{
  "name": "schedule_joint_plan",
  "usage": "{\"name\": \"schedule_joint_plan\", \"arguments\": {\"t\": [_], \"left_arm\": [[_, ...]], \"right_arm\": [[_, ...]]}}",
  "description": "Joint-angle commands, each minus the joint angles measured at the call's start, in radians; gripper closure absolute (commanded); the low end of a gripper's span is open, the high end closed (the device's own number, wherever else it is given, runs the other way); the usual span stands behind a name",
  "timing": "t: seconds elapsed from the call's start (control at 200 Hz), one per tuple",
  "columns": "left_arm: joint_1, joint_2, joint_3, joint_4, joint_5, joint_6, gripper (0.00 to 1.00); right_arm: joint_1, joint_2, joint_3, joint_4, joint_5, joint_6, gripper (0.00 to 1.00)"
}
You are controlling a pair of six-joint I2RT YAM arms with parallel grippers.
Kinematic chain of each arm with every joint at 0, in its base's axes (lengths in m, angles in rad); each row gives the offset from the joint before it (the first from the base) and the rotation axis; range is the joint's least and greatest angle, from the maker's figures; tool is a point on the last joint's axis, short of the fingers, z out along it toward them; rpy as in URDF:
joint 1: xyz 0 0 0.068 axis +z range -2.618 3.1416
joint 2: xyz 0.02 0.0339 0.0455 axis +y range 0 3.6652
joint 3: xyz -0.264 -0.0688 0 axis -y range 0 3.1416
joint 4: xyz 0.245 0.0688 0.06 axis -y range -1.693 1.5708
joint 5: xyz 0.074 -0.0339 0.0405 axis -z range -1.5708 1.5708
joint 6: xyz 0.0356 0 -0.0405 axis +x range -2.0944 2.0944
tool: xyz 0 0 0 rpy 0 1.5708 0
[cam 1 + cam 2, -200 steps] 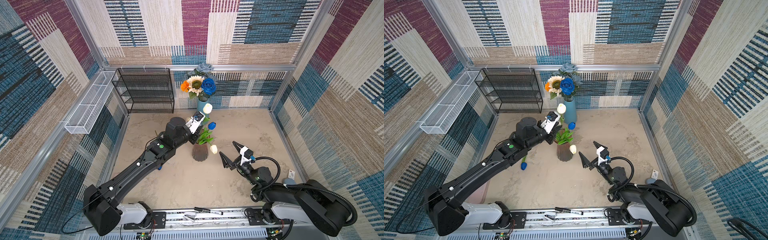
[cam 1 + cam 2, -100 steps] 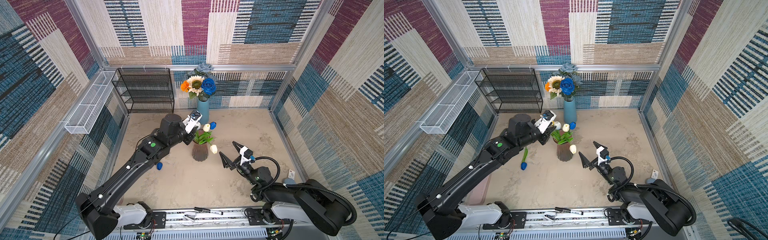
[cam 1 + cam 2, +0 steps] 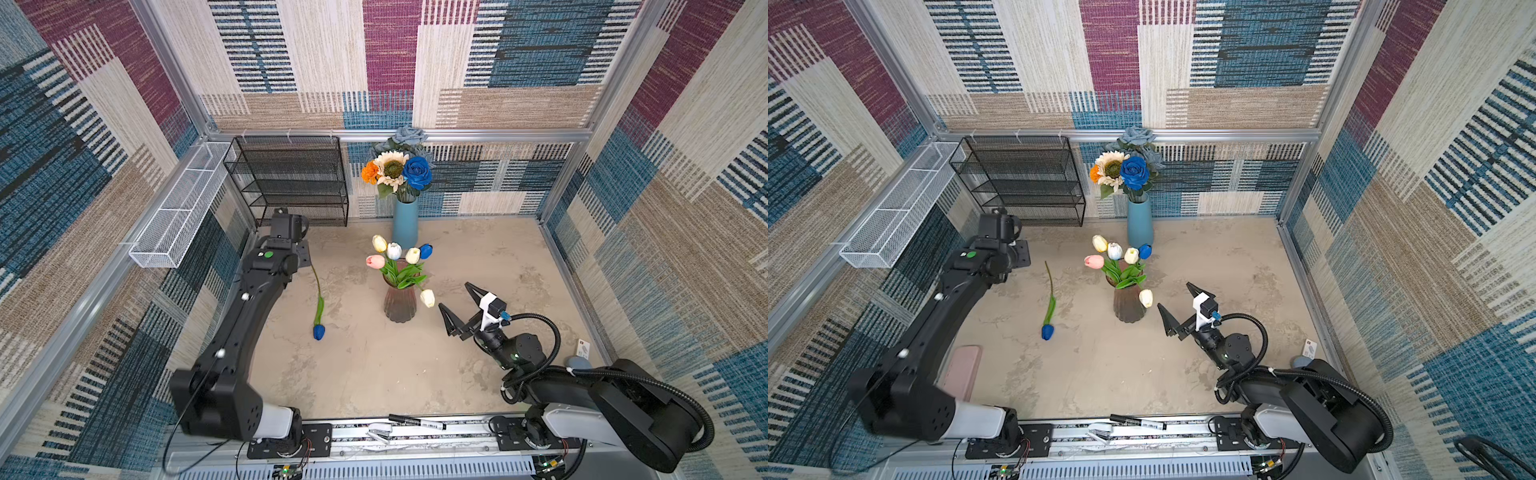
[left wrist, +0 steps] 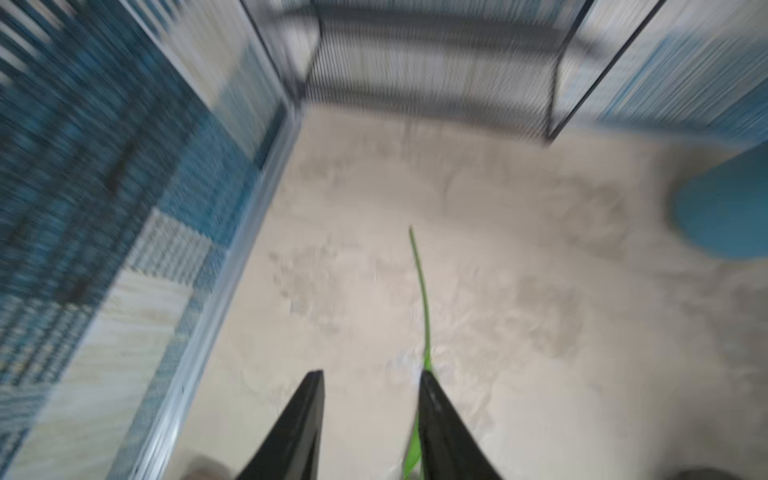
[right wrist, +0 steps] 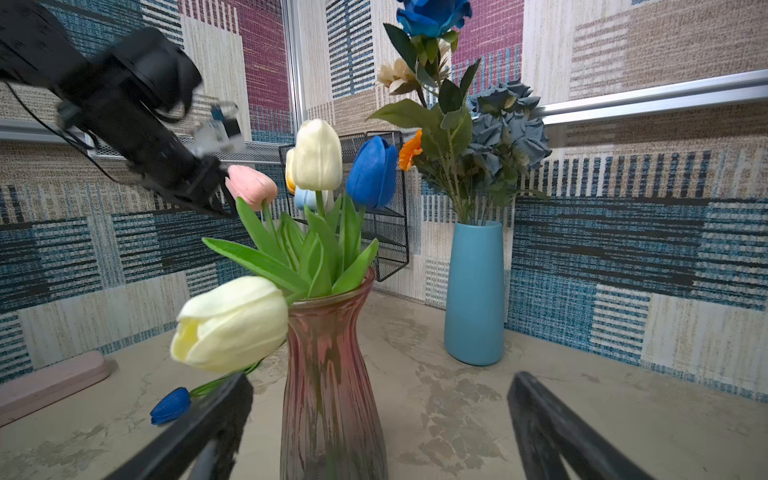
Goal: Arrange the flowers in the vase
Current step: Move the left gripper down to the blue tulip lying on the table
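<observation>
At table centre: a pink glass vase [image 3: 400,305] stands upright, holding tulips [image 3: 394,251] in pink, yellow, white, cream and blue. One more cream bloom [image 3: 427,298] droops over the rim toward the right arm.
Loose flower: a blue tulip [image 3: 318,331] lies flat on the table [image 3: 374,374], left of the vase and apart from it. Its bloom points to the front and its stem [image 4: 422,291] runs back toward the left wrist.
Left gripper [image 4: 371,374]: jaws apart, nothing between them, hanging over the far end of the loose tulip. In the blurred wrist view the stem passes alongside one finger; whether they touch cannot be told.
Right gripper [image 3: 454,295]: jaws spread wide and empty, just beside the pink vase on its right, facing it, near the drooping bloom.
Back wall: a blue vase [image 3: 405,224] stands upright with a cream sunflower [image 3: 390,168], orange marigold [image 3: 369,172], bright blue rose [image 3: 417,172] and dusty-blue roses [image 3: 409,136].
Back left corner: a black wire shelf [image 3: 291,178] hangs on the back wall, with a white wire basket [image 3: 178,208] on the side wall.
</observation>
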Motion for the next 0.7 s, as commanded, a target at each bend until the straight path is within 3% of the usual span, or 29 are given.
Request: {"name": "schedule_joint_plan", "arguments": {"t": [0.0,0.125,0.381,0.501,0.591,0.696], "left_arm": [[0.022,0.106,-0.026,-0.126,0.083,-0.071,0.58],[0.021,0.227,-0.009,-0.048,0.199,-0.016,0.57],[0.013,0.445,0.089,-0.010,0.293,0.078,0.56],[0.007,0.519,0.118,-0.001,0.332,0.097,0.61],[0.002,0.560,0.132,-0.002,0.333,0.100,0.70],[-0.002,0.565,0.118,-0.004,0.347,0.122,0.91]], "right_arm": [[0.000,-0.003,0.001,0.046,0.000,0.009,0.00],[0.000,-0.001,0.003,0.043,0.001,0.006,0.00],[0.000,0.001,0.005,0.039,0.001,0.000,0.00],[0.000,0.007,0.005,0.041,0.000,0.001,0.00],[0.000,0.013,0.007,0.045,-0.002,0.001,0.00],[0.000,0.006,0.005,0.043,0.001,-0.003,0.00]]}}
